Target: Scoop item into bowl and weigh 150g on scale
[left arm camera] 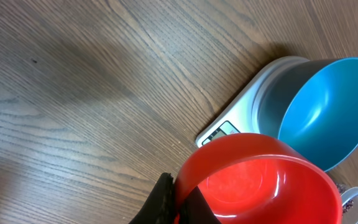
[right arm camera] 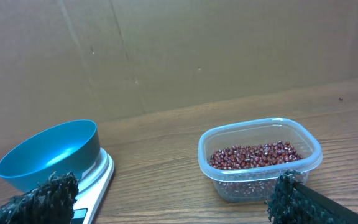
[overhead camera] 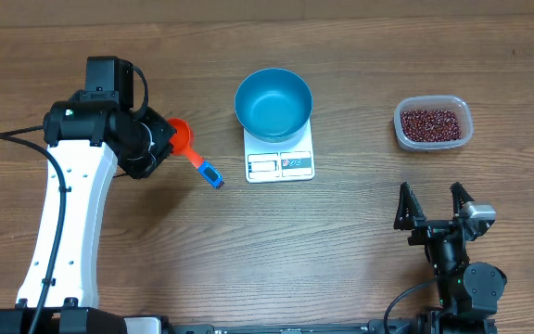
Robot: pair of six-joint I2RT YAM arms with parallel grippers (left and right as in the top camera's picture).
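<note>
Grippers, two, both mine, entered first. The rest is listed outward from them, each item placed by the scale [overhead camera: 281,165].

1. My left gripper [overhead camera: 158,141]. Stood well to the left of the scale. Jaws were closed on the scoop [overhead camera: 184,137], pinching the red cup at its rim and not the handle. The orange handle with its blue tip pointed free toward the scale's near left corner. I judged this hold was meant to keep the cup's mouth under my control for dipping and tipping. The cup was empty in my wrist view.

2. My right gripper [overhead camera: 429,192]. Stood to the right of the scale and nearer my base, jaws spread wide, holding nothing. I judged it was parked there to stay out of the scoop's path, yet near enough to steady the tub.

3. Bowl [overhead camera: 273,102]. Blue, deep, empty. Sat on the far part of the scale, leaving the display and label panels uncovered, presumably so the reading stayed visible during filling. The reading was too small to make out.

4. Tub [overhead camera: 402,133]. Clear plastic, no lid. Stood well to the right of the scale, about level with the bowl.

5. Beans [overhead camera: 431,123]. Small, dark red-brown. All lay in the tub; none showed in the bowl or the scoop.

6. Table [overhead camera: 341,250]. Wood grain, bearing the scale and the tub.

Note: I judged that no weighing had begun. The scoop had to cross past the scale to reach the tub, so a knock to the bowl was the risk.
</note>
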